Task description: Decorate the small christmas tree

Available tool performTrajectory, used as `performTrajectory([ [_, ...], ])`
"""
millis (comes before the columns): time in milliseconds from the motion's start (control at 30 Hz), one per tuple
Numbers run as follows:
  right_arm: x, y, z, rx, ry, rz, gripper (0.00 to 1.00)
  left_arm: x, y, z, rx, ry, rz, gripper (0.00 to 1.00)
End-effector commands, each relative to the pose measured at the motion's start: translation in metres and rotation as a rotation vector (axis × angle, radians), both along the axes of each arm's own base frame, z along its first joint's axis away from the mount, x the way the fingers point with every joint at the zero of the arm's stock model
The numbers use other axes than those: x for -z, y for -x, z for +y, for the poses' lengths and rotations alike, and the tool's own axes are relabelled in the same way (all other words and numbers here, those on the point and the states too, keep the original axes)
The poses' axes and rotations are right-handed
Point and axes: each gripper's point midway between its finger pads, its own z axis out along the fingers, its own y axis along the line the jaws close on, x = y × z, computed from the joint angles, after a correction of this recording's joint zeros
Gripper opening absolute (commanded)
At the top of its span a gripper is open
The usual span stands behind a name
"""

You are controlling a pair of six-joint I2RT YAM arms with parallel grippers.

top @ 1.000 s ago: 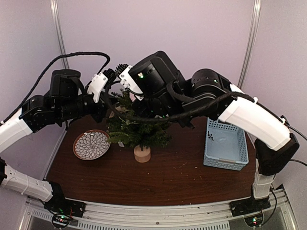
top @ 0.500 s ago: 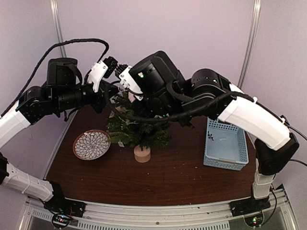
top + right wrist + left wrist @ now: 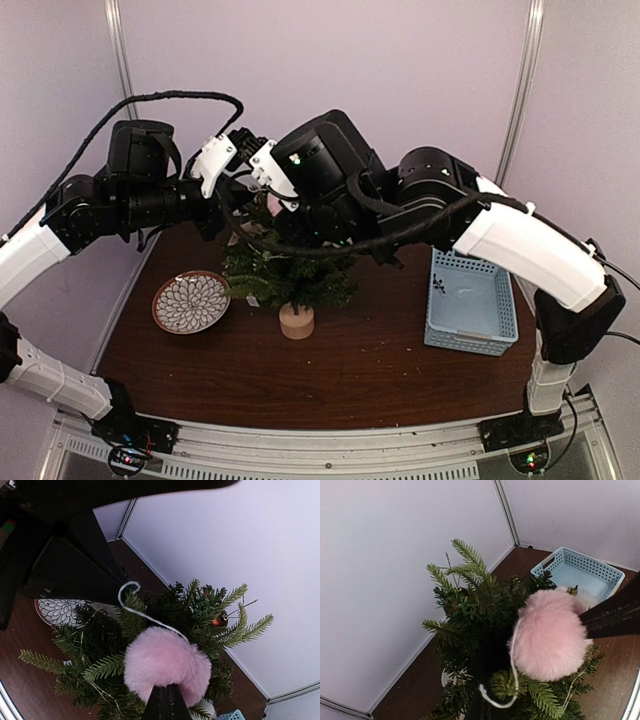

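**Pompom at the treetop, both grippers clenched**

The small christmas tree (image 3: 285,275) stands near the table's (image 3: 380,380) middle, slightly toward its left edge. A pink pompom (image 3: 550,635) sits at its top. The left gripper (image 3: 476,712) is clenched beside the pompom's white string loop (image 3: 492,700). The right gripper (image 3: 165,700) is clenched against the pompom. Whether either one actually grips cannot be told.

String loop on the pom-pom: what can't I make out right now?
- Top external: string loop and the small christmas tree's top, behind the right arm.
- Left wrist: whether the left gripper holds the loop's end; dark fingertips blend into the needles.
- Right wrist: whether the pink pom-pom's loop sits over a branch; needles overlap.
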Motion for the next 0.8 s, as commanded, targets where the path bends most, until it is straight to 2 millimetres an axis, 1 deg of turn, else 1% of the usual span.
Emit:
performTrajectory([
  [0,-0.011,-0.002,-0.012,0.011,-0.041,0.003,0.0,0.0,-0.005,0.0,0.003,0.002,-0.01,0.0],
  [367,-0.003,-0.004,-0.016,0.027,-0.035,0.024,0.0,0.016,-0.012,0.0,0.001,-0.004,0.034,0.0],
  [533,0.001,-0.004,-0.016,0.022,-0.032,0.036,0.01,0.017,-0.013,0.0,-0.004,-0.001,0.038,0.0],
  [633,0.001,-0.002,-0.015,0.006,-0.036,0.044,0.08,0.014,-0.01,0.0,0.006,0.015,0.033,0.0],
  [767,-0.006,0.002,-0.013,-0.024,-0.074,0.047,0.21,0.012,-0.008,0.002,0.01,0.027,0.026,0.0],
])
